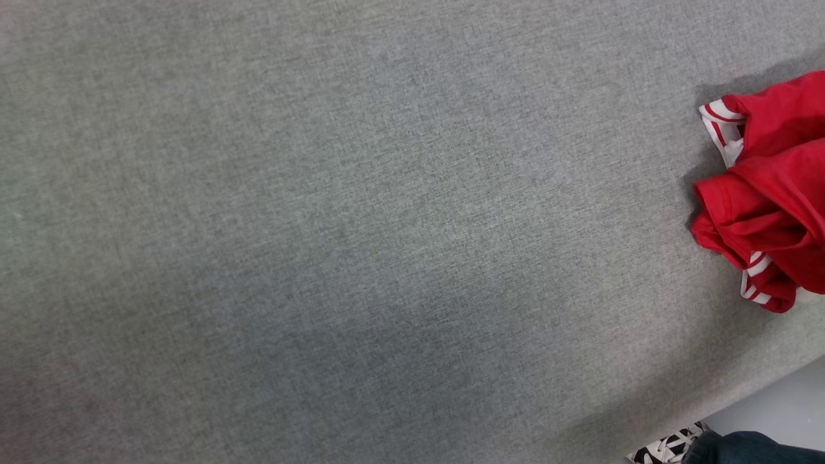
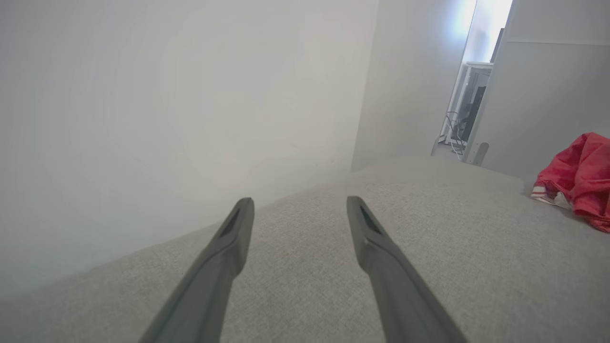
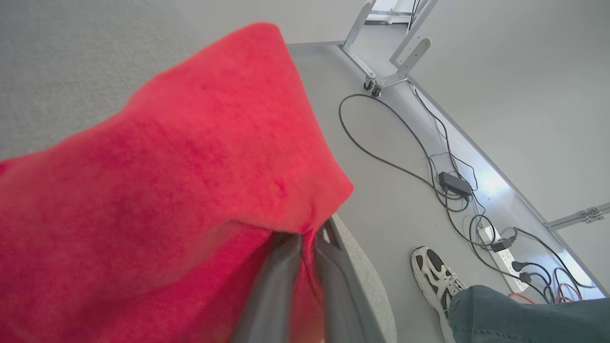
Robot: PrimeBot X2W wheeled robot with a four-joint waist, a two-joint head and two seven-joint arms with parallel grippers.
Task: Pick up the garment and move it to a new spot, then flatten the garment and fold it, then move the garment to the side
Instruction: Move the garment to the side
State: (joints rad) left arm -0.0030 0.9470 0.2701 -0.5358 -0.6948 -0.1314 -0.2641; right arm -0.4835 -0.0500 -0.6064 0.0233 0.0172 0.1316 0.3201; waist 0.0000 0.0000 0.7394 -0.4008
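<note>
Right gripper (image 3: pixel 312 237) is pinched shut on a fold of the red garment (image 3: pixel 167 166), which lies bunched over its fingers at the grey worktop (image 1: pixel 322 225) edge. Its long axis is unclear and its lettering is hidden. Left gripper (image 2: pixel 299 200) is spread wide, with the garment well off to its right.

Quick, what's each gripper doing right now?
Left gripper: open, holding nothing.
Right gripper: shut on the red T-shirt.

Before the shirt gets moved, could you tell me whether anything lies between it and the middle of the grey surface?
Nothing visible does: the grey surface beside the garment shows plain fabric; the right pincer grips the garment.
</note>
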